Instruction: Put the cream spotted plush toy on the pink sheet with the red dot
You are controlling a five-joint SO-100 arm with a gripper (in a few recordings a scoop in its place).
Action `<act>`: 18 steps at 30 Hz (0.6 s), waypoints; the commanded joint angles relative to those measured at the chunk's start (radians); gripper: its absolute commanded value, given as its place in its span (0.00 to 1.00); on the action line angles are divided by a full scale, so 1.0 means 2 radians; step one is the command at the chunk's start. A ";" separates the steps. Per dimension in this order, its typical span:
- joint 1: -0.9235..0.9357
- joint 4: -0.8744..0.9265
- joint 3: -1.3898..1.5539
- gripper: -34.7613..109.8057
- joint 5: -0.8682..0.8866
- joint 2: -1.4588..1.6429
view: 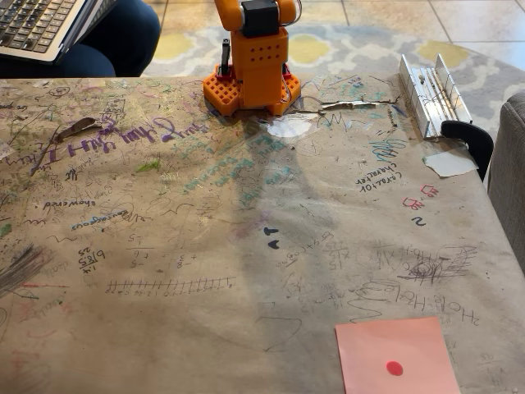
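My base: the orange plastic arm base [250,70] stands at the far edge of the table, upper part cut off by the frame top.
My hand: it is nearly closed; I cannot tell whether it holds anything.
Pink sheet: the flat salmon-pink paper sheet with a red dot [396,355] lies at the near right of the scribbled brown table [205,246], nothing on it.
Far right: white paper scrap [449,163] beside a black clamp [472,139].

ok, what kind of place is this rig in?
Probably a home, not a lab: brown paper table cover full of scribbles and sums, patterned rug on tile behind the orange arm base, and a person's lap with a laptop.
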 commanded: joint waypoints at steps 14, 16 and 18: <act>0.053 -0.141 0.291 0.55 -0.141 -0.060; 0.048 -0.153 0.291 0.55 -0.158 -0.105; 0.049 -0.173 0.261 0.56 -0.158 -0.192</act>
